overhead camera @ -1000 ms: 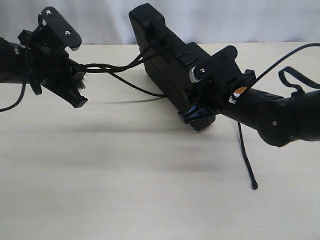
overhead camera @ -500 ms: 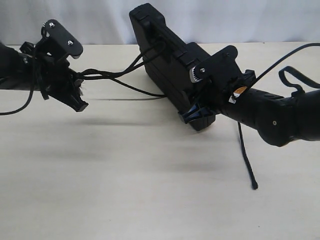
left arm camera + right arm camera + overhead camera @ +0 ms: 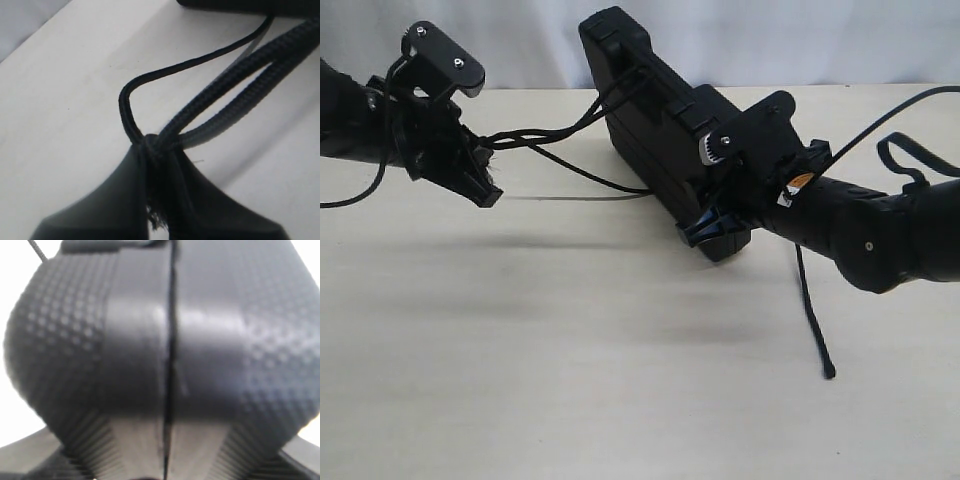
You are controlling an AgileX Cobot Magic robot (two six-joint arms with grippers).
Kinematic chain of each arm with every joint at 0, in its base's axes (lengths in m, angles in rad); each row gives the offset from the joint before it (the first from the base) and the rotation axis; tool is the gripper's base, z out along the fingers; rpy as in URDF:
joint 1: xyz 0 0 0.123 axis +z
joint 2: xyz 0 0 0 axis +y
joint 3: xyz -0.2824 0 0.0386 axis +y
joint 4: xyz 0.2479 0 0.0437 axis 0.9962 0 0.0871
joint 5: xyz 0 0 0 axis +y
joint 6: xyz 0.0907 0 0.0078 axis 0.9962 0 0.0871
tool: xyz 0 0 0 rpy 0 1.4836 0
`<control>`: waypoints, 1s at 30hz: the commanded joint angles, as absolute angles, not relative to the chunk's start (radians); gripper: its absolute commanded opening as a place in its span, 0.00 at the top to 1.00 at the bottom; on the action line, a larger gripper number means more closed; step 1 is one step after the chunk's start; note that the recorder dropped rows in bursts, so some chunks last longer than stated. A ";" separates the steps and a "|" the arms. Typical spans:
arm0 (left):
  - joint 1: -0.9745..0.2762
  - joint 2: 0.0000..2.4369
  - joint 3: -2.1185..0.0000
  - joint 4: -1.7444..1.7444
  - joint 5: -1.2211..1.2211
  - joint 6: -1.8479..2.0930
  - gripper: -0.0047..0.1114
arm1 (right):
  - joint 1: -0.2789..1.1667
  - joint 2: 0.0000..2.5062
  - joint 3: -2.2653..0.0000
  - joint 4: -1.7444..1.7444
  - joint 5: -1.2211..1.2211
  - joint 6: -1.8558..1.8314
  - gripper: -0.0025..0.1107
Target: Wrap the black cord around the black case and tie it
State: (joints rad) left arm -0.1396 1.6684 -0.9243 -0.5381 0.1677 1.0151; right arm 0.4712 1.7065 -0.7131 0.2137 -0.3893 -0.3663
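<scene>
R gripper jaws wide, clamped on near end of flat ribbed matte black plastic case, case tilted over beige table, L gripper closed narrow, pinching thin black braided cord, strands stretched across to case's far end

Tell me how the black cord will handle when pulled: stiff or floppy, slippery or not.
Likely floppy: the black cord kinks sharply where the left gripper pinches it, and one strand curves loosely toward the black case. Probably not slippery, since its braided weave looks coarse. The frayed tip may unravel further if tugged.
</scene>
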 commanded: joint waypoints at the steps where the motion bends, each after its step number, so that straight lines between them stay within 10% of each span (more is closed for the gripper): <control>1: -0.159 1.668 -0.933 -0.187 0.206 0.682 0.96 | 0.467 1.707 -0.709 0.224 -0.332 -0.351 0.94; 8: -0.235 1.670 -1.041 0.280 0.404 0.185 0.96 | 0.467 1.707 -0.709 0.224 -0.332 -0.351 0.94; 30: -0.305 1.766 -1.124 0.149 0.273 0.126 0.96 | 0.477 1.707 -0.680 0.113 -0.350 -0.358 0.94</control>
